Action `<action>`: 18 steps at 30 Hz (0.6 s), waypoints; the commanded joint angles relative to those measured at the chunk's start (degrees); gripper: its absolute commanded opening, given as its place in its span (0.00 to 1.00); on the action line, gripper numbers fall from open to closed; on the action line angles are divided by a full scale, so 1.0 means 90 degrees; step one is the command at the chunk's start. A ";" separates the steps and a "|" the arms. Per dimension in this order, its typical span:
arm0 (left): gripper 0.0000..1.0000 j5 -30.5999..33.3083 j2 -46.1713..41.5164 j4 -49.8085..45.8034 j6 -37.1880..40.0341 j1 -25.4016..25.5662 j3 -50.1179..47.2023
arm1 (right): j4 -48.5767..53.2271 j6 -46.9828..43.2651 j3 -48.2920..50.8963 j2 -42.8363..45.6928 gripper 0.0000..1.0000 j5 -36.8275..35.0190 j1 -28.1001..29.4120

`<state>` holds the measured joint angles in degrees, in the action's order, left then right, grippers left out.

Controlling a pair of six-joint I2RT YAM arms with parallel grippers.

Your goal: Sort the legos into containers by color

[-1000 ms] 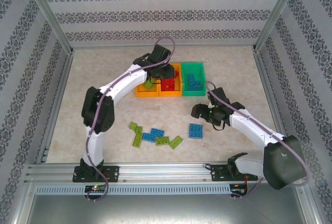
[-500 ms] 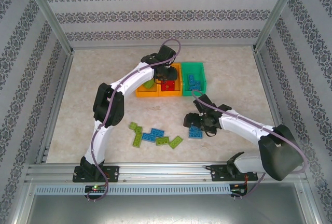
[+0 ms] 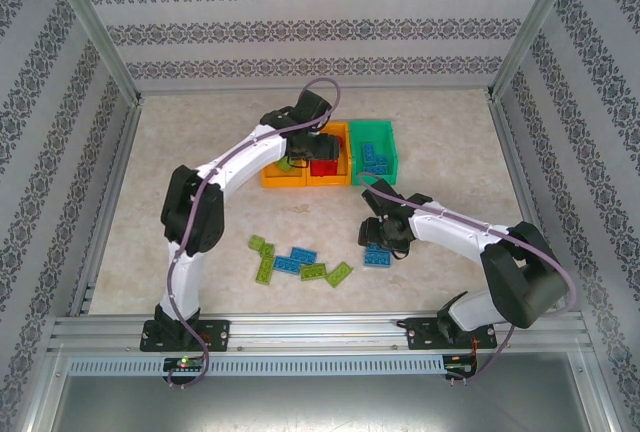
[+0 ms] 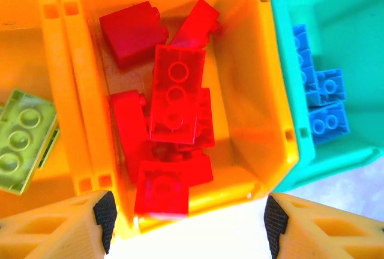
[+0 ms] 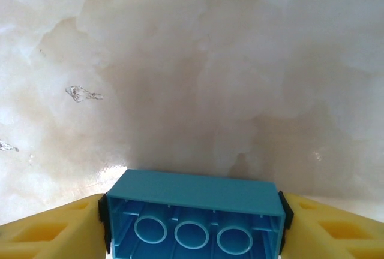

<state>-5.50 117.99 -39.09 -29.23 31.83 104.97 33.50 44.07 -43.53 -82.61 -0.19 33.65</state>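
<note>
step: pick | right gripper [image 5: 192, 211]: blue brick [image 5: 195, 194] clamped between your jaws | left gripper [image 4: 189, 214]: jaws wide, empty, orange bin [image 4: 247, 91] beyond | next: lift, carry to green bin [image 4: 336, 7]

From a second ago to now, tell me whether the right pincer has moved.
Yes. The right pincer moved away from the green bin, down the top view, and now sits on the blue lego.

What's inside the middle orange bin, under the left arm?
The orange bin holds red bricks, piled loosely and overlapping. Anything beneath the pile is covered, so an exact count isn't possible.
</note>
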 commanded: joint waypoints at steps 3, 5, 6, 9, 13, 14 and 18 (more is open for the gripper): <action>0.69 0.0287 -0.0855 0.0411 -0.0107 0.0057 -0.0601 | 0.0327 -0.0150 -0.0200 0.0035 0.61 -0.0314 -0.0050; 0.69 0.0377 -0.1085 0.0431 -0.0094 0.0059 -0.0853 | 0.0356 -0.0206 -0.0272 0.0157 0.61 -0.0321 -0.0145; 0.69 0.0395 -0.1193 0.0472 -0.0092 0.0057 -0.0979 | 0.0348 -0.0243 -0.0313 0.0219 0.61 -0.0308 -0.0206; 0.69 0.0386 -0.1496 0.0593 -0.0064 0.0058 -0.1371 | 0.0335 -0.0497 -0.0623 0.0378 0.61 -0.0264 -0.0519; 0.69 0.0313 -0.1807 0.0668 -0.0071 0.0066 -0.1914 | 0.0288 -0.0922 -0.1283 0.0308 0.61 0.0030 -0.1092; 0.69 0.0262 -0.1895 0.0707 -0.0105 0.0066 -0.2087 | 0.0217 -0.1018 -0.1445 0.0238 0.61 0.0123 -0.1240; 0.69 0.0136 -0.2163 0.0856 -0.0169 0.0148 -0.2716 | 0.0028 -0.1244 -0.2109 -0.0250 0.62 0.0375 -0.1666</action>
<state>-3.44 101.06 -33.56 -29.98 31.94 83.37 34.96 36.14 -59.02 -81.91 0.97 20.40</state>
